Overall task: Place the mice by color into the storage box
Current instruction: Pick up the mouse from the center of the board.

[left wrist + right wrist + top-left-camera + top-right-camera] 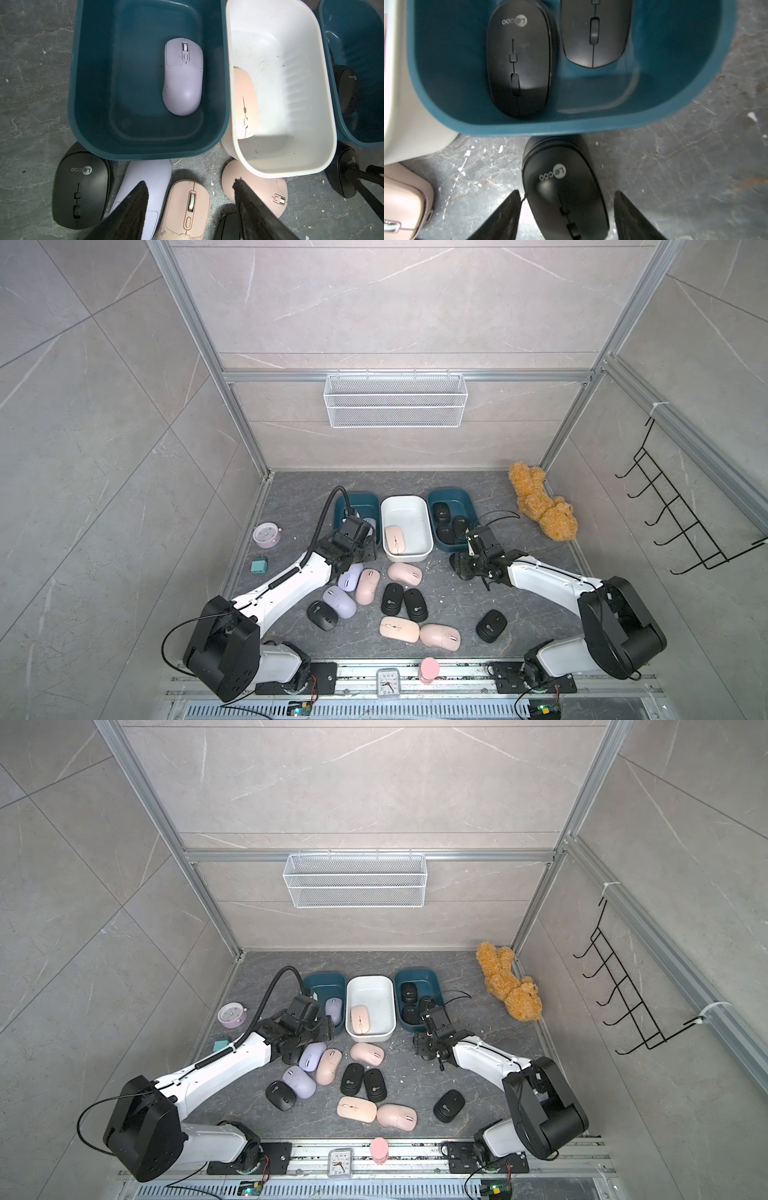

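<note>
**Top views.** Three bins are standing in a row at the back of the tabletop [519, 605]: left bin [358, 496], teal; white bin [405, 501]; right bin [453, 492], teal. A pink mouse [395, 540] is lying in the white bin. Black mice [441, 512] are lying in the right bin. Loose mice [353, 1080], pink, lavender and black, are lying in front of the bins, between the two arms.

**Left wrist view.** The left claw [190, 181] is hanging partly open and gripping nothing. It is hovering over loose mice just outside the near walls of the left and white bins. A lavender mouse [182, 76] is lying alone in the left bin.

**Right wrist view.** The right claw [566, 192] is standing open around a black mouse [560, 176]. A clear gap is showing at one jaw, so the claw is not gripping it. This mouse is lying just outside the right bin's near wall. Two black mice are showing inside that bin.
</note>
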Robot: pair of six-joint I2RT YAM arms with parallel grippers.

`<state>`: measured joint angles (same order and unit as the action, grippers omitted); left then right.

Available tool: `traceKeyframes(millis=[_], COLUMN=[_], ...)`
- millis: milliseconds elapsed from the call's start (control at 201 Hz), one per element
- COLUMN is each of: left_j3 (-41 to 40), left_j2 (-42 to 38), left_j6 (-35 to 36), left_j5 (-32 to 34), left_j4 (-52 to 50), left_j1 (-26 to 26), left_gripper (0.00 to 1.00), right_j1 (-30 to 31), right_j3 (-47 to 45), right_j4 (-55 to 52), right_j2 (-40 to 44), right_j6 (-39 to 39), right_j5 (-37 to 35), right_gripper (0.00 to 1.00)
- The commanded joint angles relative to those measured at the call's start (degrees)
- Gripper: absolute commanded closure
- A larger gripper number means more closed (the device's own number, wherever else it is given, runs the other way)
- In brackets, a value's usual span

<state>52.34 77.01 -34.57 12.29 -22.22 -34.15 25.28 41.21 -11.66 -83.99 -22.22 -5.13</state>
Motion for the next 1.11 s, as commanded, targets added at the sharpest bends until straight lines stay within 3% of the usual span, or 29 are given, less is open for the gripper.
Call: traceKeyframes(millis=[0,394,872,1101], left_j3=[-0.31,-1.09,-2.53,-2.94], left_j2=[-2.04,-2.57,-4.45,-4.67], left_j6=[-0.46,-0.01,-0.14,-0.30], left_j5=[1.76,2.69,3.16,3.27], left_j4=[1.22,1.30,1.42,1.48], left_j1=[-0.29,-0.24,-0.24,-0.24], left_gripper=[0.32,0.32,0.32,0.32], right_j1=[0.27,1.50,6.65,7.57], right_j3=[1.39,1.33,4.91,5.82], right_j4=[1.67,1.60,-1.73,-2.49], right_j2=[-1.59,-1.80,-6.44,-6.82], right_j6=[1.02,1.43,1.10,1.62], right_j5=[0.41,3.02,-3.60,-3.58], right_gripper=[0.28,0.30,0.31,0.30])
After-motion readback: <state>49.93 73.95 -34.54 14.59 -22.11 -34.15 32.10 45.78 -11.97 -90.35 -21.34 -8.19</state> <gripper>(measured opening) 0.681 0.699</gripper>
